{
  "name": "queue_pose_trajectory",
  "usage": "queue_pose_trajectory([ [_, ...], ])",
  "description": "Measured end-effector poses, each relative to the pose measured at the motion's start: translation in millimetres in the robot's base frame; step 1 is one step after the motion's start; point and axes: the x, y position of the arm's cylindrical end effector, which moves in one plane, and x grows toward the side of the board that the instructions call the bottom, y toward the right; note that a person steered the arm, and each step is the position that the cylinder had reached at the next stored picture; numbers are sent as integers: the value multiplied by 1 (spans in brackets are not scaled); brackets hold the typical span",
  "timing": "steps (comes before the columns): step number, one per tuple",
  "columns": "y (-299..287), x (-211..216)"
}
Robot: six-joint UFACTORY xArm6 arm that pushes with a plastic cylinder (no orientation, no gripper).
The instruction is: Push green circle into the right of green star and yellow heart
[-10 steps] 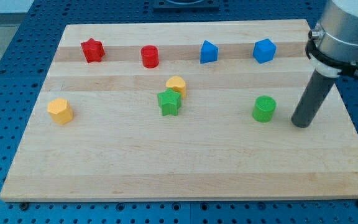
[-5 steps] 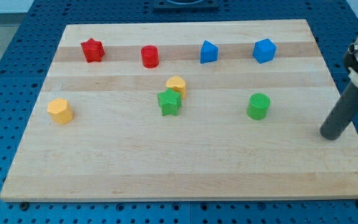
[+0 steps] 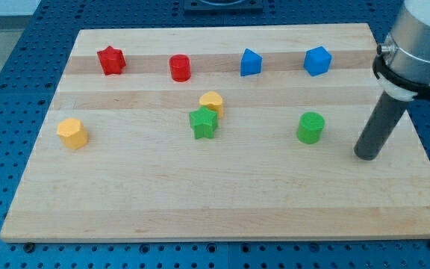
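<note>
The small green circle block (image 3: 311, 127), a short plastic cylinder standing upright with its round face up, sits right of centre on the pale wooden table (image 3: 222, 209). Well apart to its left, near the frame's centre, the green star-shaped block (image 3: 203, 122) and the yellow heart-shaped block (image 3: 211, 102) touch or nearly touch, the heart just above and right of the star. My tip (image 3: 365, 155), the bottom end of the dark rod, rests on the table to the right of the green circle and a little lower in the frame, with a clear gap between them. There is no claw on this arm, so nothing is clenched or grasped; the rod only pushes.

The likely trouble is the offset. Because my tip lies lower in the frame than the circle's middle, a straight leftward push would probably catch its lower edge, so the round block could roll off toward the upper frame and slip away. Too long a push might ram it into the star and heart and scatter them.

Along the top sit a red star block (image 3: 111, 60), a red cylinder block (image 3: 180, 67) and two blue blocks (image 3: 251, 62) (image 3: 316, 60); a yellow block (image 3: 72, 133) lies at the left.
</note>
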Motion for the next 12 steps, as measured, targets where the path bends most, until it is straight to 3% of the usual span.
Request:
queue_pose_trajectory([
  [1,-6,-23],
  [4,-12,-31],
  [6,-88,-46],
  [7,-106,-45],
  [9,-82,26],
  [10,-109,39],
  [12,-129,-1],
])
